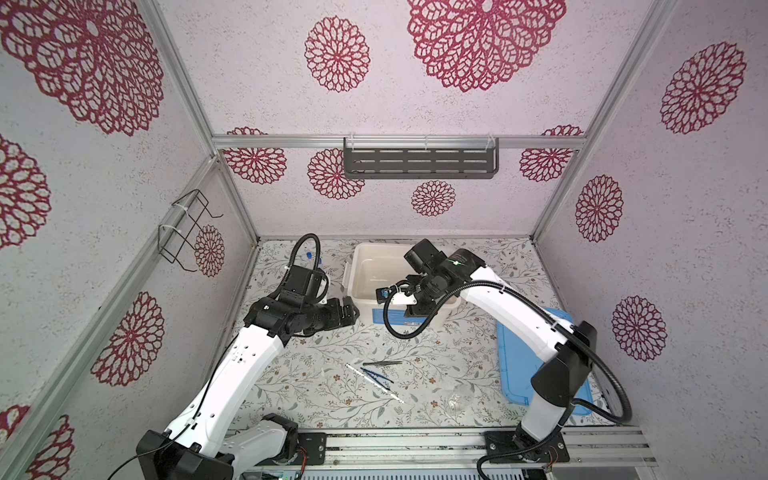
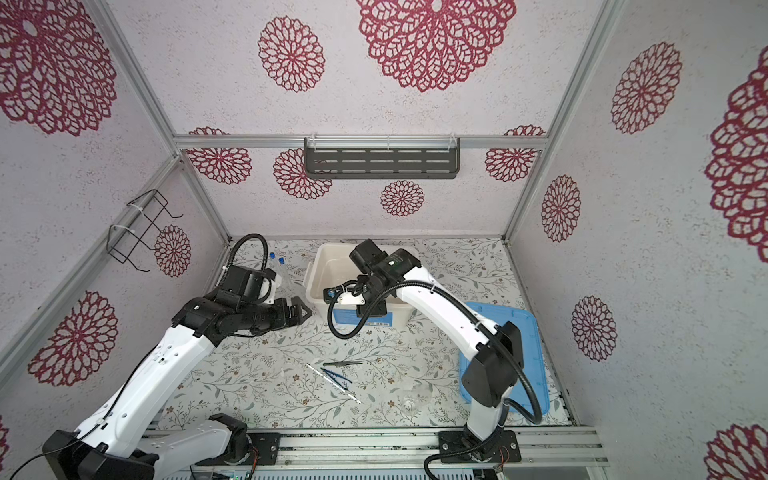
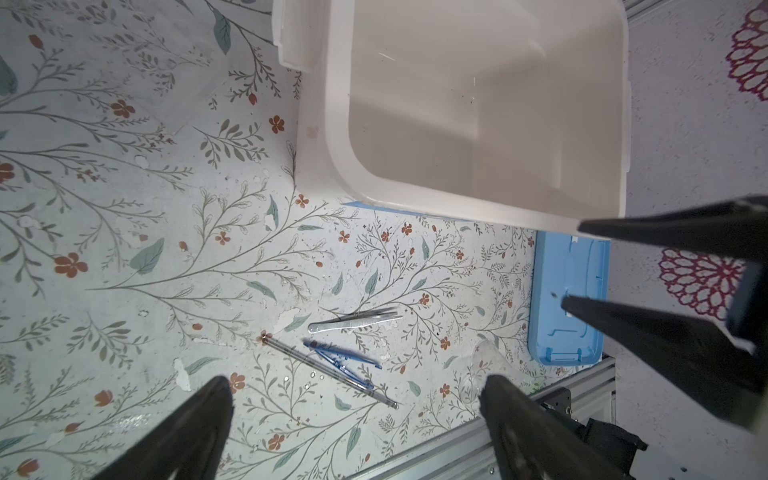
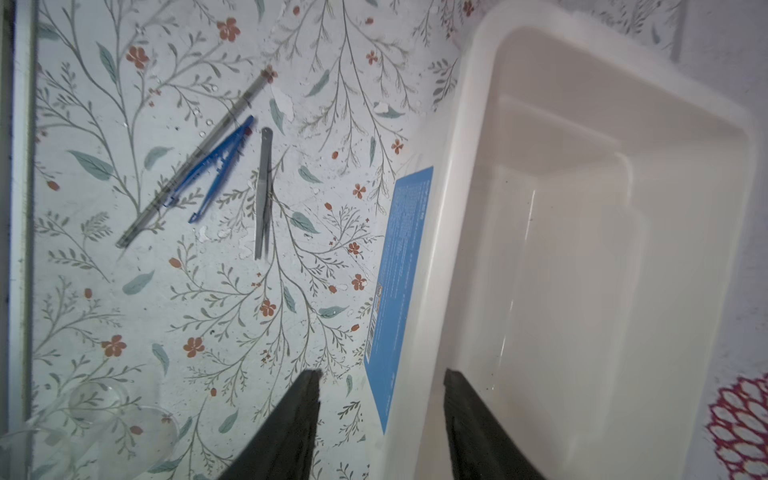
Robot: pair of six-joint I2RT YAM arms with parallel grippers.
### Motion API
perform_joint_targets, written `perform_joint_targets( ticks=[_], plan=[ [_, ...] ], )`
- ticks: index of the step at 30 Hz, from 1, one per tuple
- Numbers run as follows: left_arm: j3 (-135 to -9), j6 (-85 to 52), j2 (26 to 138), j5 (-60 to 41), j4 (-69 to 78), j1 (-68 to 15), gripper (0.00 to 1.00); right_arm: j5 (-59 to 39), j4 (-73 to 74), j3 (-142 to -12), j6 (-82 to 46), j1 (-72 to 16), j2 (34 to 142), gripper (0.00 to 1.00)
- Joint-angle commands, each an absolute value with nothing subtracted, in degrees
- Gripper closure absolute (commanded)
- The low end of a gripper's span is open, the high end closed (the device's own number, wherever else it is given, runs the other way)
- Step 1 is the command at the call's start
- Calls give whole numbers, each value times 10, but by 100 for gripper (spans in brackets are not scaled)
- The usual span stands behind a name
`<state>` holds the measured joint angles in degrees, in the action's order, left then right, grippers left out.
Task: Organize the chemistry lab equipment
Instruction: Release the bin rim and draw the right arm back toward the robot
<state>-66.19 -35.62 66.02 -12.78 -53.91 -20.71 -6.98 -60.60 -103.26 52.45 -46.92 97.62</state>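
Dark metal tweezers (image 1: 382, 363), blue tweezers (image 1: 376, 375) and a thin white stick (image 1: 374, 383) lie together on the floral table near its front. A small clear vessel (image 1: 459, 397) lies to their right. Clear tubes with blue caps (image 2: 281, 260) stand at the back left, behind my left arm. My left gripper (image 1: 351, 312) hovers wide open and empty just left of the white tub (image 1: 365, 249). My right gripper (image 1: 411, 299) is open and empty, its jaws straddling the tub's front wall. In the right wrist view the right gripper (image 4: 382, 374) has nothing between its fingers.
A flat blue lid (image 1: 515, 361) lies at the right under my right arm. The tub's front wall carries a blue label (image 4: 399, 270). A metal rail (image 1: 415, 440) runs along the table's front edge. Patterned walls enclose the table on three sides.
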Motion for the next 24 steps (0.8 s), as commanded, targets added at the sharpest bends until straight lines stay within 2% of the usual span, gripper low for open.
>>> perform_joint_targets(
  ticks=[1, 7, 10, 13, 14, 16, 18, 20, 21, 22, 24],
  plan=[
    [-683, -357, 659, -109, -516, -204, 2, -42, -601, -1022, 412, -486, 882, 42],
    [-687, -342, 657, -93, -510, -201, 3, -43, -488, -833, 176, -501, 720, 42],
    [-689, -328, 659, -88, -515, -194, 3, -155, -504, -786, 85, -509, 665, 41],
    [-690, -317, 659, -77, -524, -186, 3, -130, -489, -735, -80, -523, 632, 46],
    [-686, -314, 659, -74, -522, -181, 3, -95, -479, -714, -156, -526, 620, 45],
    [-682, -311, 660, -71, -515, -170, 3, -50, -467, -668, -259, -528, 591, 34],
    [-712, -333, 660, -2, -536, -164, 3, -1, -462, -620, -307, -528, 544, 35],
    [-743, -326, 640, 32, -543, -164, 3, 100, -496, -590, -398, -526, 511, 37],
    [-746, -317, 627, 35, -531, -164, 3, 128, -506, -580, -423, -525, 503, 27],
    [-743, -311, 610, 42, -513, -164, 3, 160, -517, -569, -450, -525, 491, 2],
    [-728, -298, 586, 42, -472, -164, 3, 211, -568, -551, -559, -526, 480, 1]
  ],
)
